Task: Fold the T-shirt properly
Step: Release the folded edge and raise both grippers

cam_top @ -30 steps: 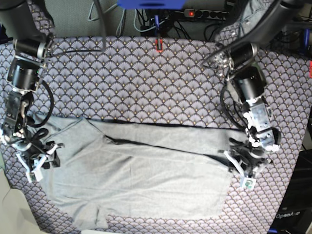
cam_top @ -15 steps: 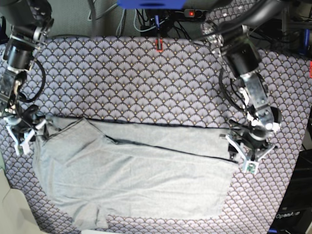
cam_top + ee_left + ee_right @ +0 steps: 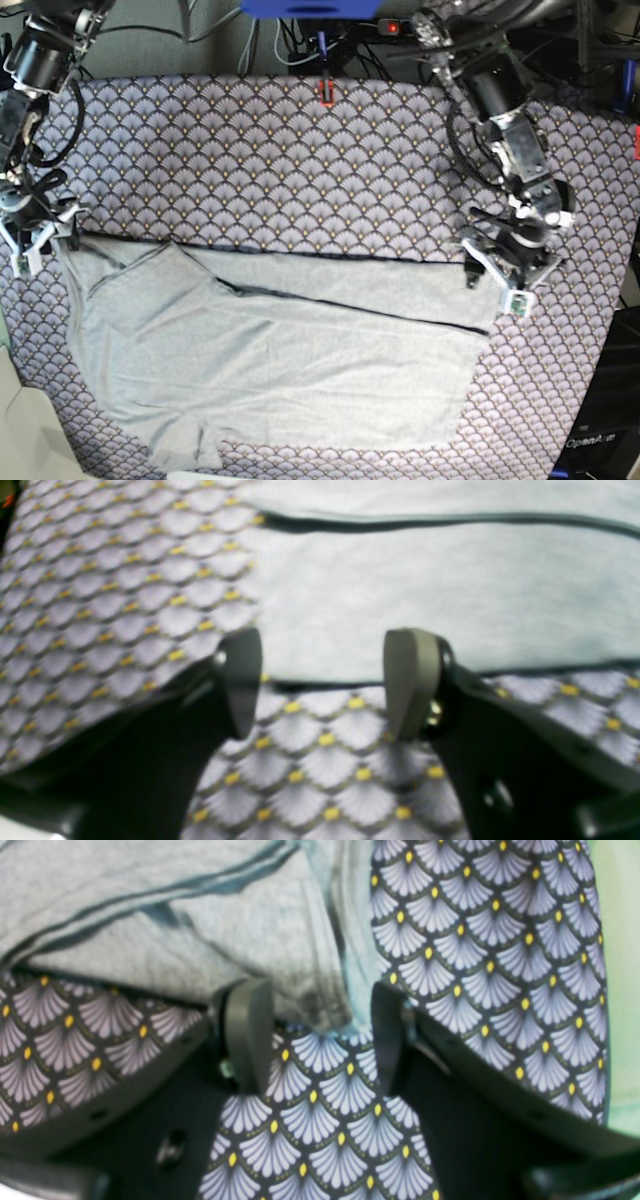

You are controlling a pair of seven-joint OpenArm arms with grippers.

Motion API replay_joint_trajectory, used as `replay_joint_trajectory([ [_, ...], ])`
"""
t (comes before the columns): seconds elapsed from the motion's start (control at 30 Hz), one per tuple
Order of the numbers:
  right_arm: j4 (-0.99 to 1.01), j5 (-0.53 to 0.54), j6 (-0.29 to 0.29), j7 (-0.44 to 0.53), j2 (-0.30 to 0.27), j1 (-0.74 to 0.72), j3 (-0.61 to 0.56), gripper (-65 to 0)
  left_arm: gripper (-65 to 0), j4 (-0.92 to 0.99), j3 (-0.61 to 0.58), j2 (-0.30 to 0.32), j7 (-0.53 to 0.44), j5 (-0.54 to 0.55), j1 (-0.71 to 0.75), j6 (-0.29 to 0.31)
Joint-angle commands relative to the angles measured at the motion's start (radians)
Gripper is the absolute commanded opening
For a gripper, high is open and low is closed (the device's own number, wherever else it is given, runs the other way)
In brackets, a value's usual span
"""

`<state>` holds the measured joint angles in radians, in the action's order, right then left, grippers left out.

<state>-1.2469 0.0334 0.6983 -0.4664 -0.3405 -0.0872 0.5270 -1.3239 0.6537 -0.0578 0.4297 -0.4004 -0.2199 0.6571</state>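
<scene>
surface: purple scallop-patterned tablecloth (image 3: pixel 300 170) with yellow dots, covering table | behind far edge: tangled dark cables (image 3: pixel 300 45), power strip (image 3: pixel 425 30) with red lit switch | top centre: blue object (image 3: pixel 308 8) | light: even, soft

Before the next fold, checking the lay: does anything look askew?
Yes. The light grey knit T-shirt lies skewed on the purple scallop-patterned tablecloth: its folded edge runs diagonally, and a crumpled sleeve sticks out at the near edge.

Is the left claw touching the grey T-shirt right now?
Apart. In the left wrist view the left gripper stands open and empty, with the T-shirt edge lying flat beyond its fingertips and patterned tablecloth showing between them.
</scene>
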Motion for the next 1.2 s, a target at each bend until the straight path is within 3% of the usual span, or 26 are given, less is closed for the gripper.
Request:
replay_joint_trajectory([
  [0.0,-0.018,0.015,0.0,0.021,-0.019,-0.012,0.006,-32.3,-27.2,-0.016,-0.002,0.005,-0.022,0.025,-0.013,-0.001],
  [0.3,-0.02,0.016,0.0,0.021,-0.019,0.008,0.006,-32.3,-27.2,0.057,0.002,0.017,-0.024,0.053,-0.017,-0.012],
  [0.67,-0.018,0.013,0.0,0.021,-0.019,0.008,0.006,-32.3,-27.1,0.108,0.148,0.029,-0.024,0.13,-0.02,-0.012],
  [0.87,-0.017,0.012,0.0,0.021,-0.019,0.008,0.006,-32.3,-27.3,0.212,0.159,0.028,-0.024,0.133,-0.042,-0.012],
  [1.17,-0.017,0.009,0.0,0.021,-0.025,0.016,0.006,-32.3,-27.4,0.226,0.225,-0.018,-0.021,0.168,-0.075,-0.012],
])
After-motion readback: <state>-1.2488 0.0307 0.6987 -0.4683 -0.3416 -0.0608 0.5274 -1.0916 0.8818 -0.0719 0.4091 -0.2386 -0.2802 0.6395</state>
